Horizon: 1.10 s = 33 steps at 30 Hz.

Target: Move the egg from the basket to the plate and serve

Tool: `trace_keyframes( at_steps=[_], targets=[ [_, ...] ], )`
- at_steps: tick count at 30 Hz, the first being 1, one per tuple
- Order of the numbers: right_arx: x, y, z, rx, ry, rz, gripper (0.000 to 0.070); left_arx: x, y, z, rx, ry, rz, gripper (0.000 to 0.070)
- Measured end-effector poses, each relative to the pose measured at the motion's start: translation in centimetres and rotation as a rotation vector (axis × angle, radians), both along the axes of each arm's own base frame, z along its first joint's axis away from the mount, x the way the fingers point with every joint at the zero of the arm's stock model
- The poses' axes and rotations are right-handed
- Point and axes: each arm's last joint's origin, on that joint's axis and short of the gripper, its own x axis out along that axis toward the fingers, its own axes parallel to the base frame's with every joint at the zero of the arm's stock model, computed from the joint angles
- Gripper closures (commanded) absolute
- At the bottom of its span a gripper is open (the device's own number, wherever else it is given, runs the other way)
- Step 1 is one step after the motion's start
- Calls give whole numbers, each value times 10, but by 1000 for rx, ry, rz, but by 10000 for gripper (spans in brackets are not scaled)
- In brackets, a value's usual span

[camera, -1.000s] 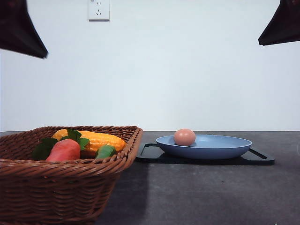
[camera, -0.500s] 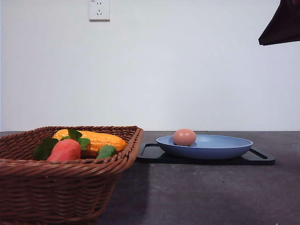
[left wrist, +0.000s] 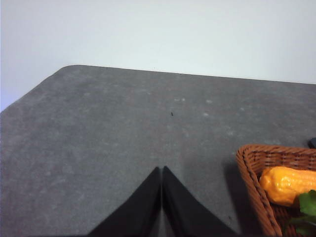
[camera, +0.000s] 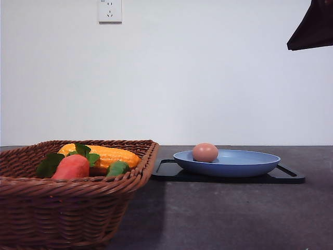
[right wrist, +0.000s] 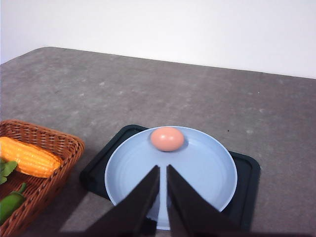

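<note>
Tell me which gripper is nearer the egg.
Right. The right gripper hangs short of the blue plate holding the egg; the left gripper is over bare table beyond the basket.

Left claw (left wrist: 162,170): two matte black fingers, each a flat wedge broad at the base and narrowing to a sharp tip. Inner edges are straight, with a thin pale seam between them. Surfaces are plain, with no screws, cables or markings visible.

Right claw (right wrist: 163,170): two matte black fingers of the same wedge shape, long and smooth, tapering to pointed tips. A narrow pale slit runs between the inner edges. No markings visible.

Right arm (camera: 312,28), front view: a dark brownish-black angular piece with straight edges and a slanted underside; details too dark to tell.
</note>
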Motion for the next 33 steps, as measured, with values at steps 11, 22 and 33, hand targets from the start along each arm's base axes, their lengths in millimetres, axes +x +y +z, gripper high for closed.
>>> trace_keyframes(
  at_steps=[11, 22, 33],
  targets=[
    [0, 0, 0, 0, 0, 0, 700, 3, 0, -24, -29, 100, 4, 700],
    [0, 0, 0, 0, 0, 0, 700, 4, 0, -25, -78, 79, 10, 700],
    [0, 0, 0, 0, 0, 0, 700, 4, 0, -25, -82, 78, 10, 700]
  ],
)
